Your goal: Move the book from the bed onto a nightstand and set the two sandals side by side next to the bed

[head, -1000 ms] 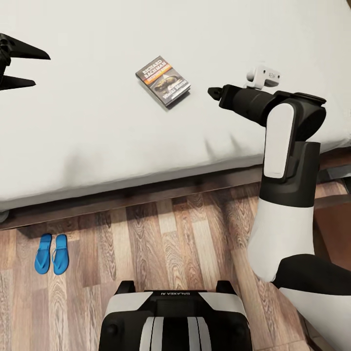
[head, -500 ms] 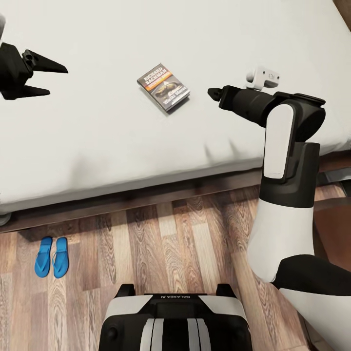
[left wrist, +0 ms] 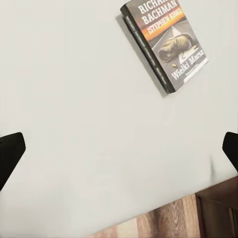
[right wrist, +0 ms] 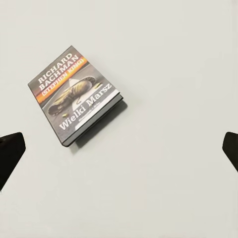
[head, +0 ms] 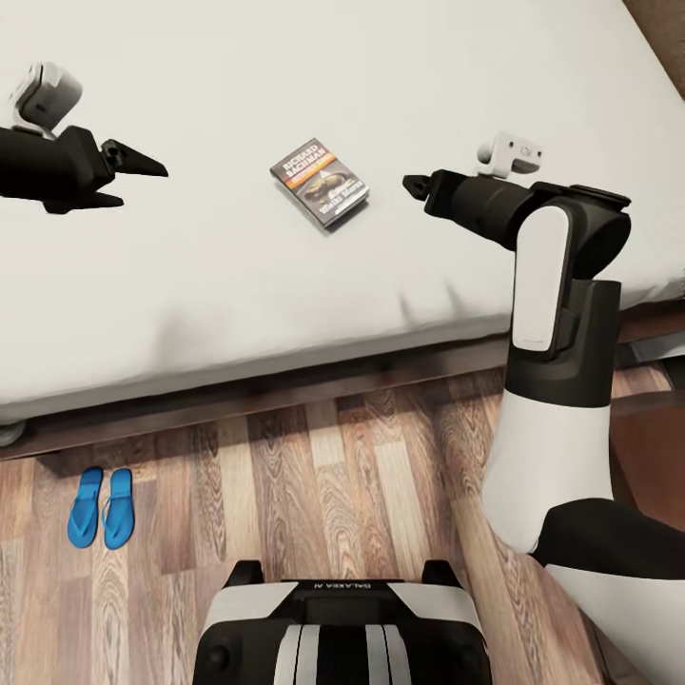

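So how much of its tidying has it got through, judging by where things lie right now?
The sandals part looks done: the two sandals lie side by side on the floor by the bed. The book lies flat on the mattress, untouched. The left gripper and right gripper hover open on either side of it, holding nothing. Left to do: pick up the book and set it on a nightstand.

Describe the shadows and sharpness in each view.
Head view: soft shadow under the bed edge, all sharp. Left wrist view: thin shadow hugs the book, lettering crisp. Right wrist view: the book casts a faint shadow on the mattress; no glare.
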### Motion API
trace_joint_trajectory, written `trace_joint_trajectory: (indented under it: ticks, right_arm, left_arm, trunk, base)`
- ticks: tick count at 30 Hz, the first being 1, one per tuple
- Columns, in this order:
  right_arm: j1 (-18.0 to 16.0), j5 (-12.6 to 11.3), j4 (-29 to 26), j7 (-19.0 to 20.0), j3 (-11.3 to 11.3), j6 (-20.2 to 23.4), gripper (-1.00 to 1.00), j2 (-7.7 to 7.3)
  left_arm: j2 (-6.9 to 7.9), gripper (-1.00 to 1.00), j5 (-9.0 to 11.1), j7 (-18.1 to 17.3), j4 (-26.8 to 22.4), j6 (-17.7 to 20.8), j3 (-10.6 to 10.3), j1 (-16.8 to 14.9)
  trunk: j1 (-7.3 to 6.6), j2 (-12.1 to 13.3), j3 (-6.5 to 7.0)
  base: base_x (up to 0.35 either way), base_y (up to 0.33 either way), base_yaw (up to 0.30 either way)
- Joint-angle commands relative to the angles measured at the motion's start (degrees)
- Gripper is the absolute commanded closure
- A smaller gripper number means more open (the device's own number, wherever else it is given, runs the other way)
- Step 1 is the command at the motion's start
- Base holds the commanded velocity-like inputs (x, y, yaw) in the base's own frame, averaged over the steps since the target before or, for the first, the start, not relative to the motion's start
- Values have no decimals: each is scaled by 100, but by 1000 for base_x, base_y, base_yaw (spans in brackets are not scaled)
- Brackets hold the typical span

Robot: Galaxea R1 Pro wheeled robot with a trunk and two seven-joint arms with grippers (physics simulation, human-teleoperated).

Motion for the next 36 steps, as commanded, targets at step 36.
trace_joint_trajectory:
  ticks: [36]
  right_arm:
    - [-126, 9, -3, -339, 110, 24, -100, 5]
  left_arm:
    - [-543, -100, -624, -1375, -10, -347, 964, 2132]
  trunk:
    - [0, -2, 336]
  base:
    - [0, 0, 0]
